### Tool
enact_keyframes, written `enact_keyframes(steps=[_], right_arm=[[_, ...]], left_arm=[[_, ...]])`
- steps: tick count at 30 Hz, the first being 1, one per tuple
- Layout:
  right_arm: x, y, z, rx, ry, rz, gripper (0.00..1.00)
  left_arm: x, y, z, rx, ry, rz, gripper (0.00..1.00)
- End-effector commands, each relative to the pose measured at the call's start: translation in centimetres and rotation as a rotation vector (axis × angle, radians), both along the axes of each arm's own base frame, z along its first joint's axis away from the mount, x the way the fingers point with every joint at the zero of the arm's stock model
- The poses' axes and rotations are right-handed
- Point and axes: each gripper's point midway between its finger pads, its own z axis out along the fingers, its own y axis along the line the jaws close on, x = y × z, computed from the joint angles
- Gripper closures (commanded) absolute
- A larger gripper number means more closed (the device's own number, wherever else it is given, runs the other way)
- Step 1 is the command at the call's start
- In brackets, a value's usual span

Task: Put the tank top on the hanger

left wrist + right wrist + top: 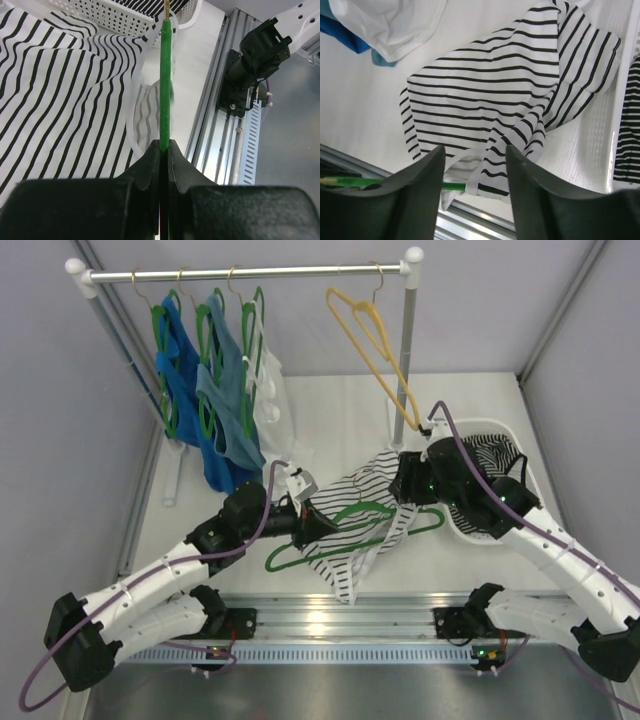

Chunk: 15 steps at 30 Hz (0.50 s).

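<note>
The striped tank top (362, 510) lies crumpled on the table's middle, also in the left wrist view (65, 95) and right wrist view (490, 95). The green hanger (345, 523) lies over and partly inside it, its hook pointing toward the back. My left gripper (318, 522) is shut on the hanger's bar (164, 90). My right gripper (402, 486) is open and empty just above the top's right side; a green bar end (451, 186) shows inside the top's strap between its fingers.
A rail (250, 273) at the back holds blue tops (215, 400), a white top (268, 390) and a yellow hanger (375, 345). A white basket (520, 465) with striped clothes stands right. The metal table edge (330, 625) runs along the front.
</note>
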Motion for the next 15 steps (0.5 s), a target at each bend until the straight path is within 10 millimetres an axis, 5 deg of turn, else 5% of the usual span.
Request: enact_keyframes(steps=[1,5,15], right_arm=[[-0.2,0.0,3.0,0.016,-0.126,0.093,0.45],[-1.2,1.0,5.0,0.064,-0.208,0.175,0.32],[-2.5,5.5,4.5,0.117,-0.238,0.224,0.31]], left_arm=[[0.9,-0.9,2.0,-0.091,-0.076,0.01,1.0],[1.2,-1.3,1.3,-0.09,-0.046,0.02,1.0],[2.7,-2.5,0.5,-0.076,0.043,0.062,1.0]])
